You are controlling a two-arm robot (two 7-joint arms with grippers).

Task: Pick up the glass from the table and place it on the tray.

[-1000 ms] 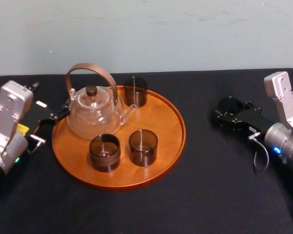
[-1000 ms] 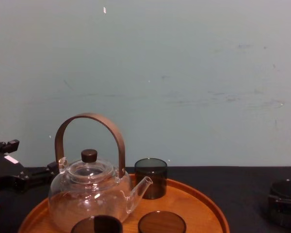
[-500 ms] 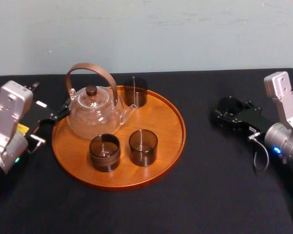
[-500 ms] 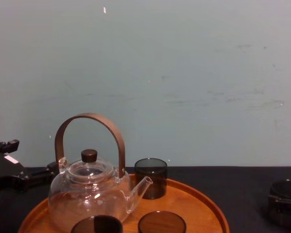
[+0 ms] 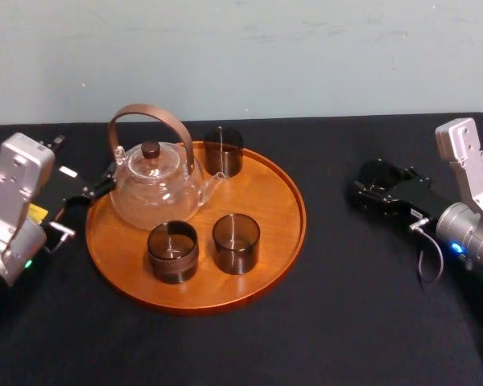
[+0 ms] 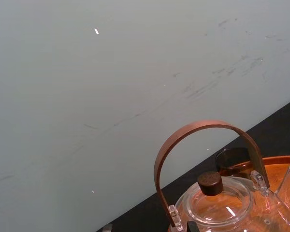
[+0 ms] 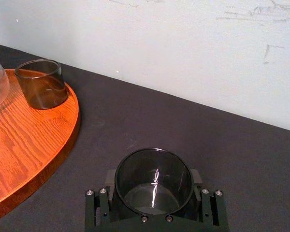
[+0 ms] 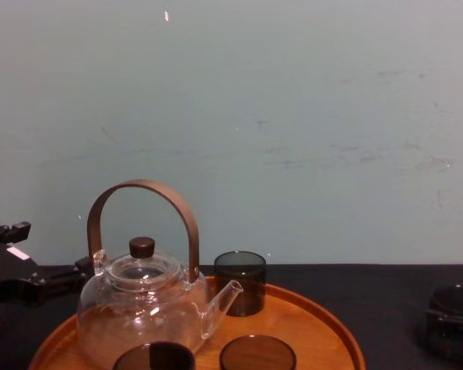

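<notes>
Finding: your right gripper [image 5: 373, 188] is clenched on the glass [image 7: 153, 182]. The right wrist view shows one pad pressed to each side of its wall, with no gap on either side.

Position: the glass lies well to the right of the tray [image 5: 262, 189], apart from its rim, with bare black table [image 5: 330, 265] between them. Whether its base rests on the cloth or has just cleared it cannot be told.

Attitude: the glass stands upright, mouth up, its long axis vertical. The gripper takes it from the side at mid-height.

Governing relation: the tray lies to the left of the gripper, so you should expect a lift followed by a sideways carry over the raised rim.

Tray loading:
- The teapot [image 5: 151, 191] fills the tray's left half.
- One dark glass [image 5: 224, 151] stands at the tray's back.
- Two more [image 5: 173, 251] [image 5: 236, 243] stand toward its front.
- The right part of the tray, nearest the held glass, is bare wood, and I judge it the likeliest landing spot.

Arms: the right arm is the nearer one. Your left gripper [image 5: 87, 193] hovers idle well above the tray's left rim beside the teapot.

Risk: clipping the rim if the carry is low.
</notes>
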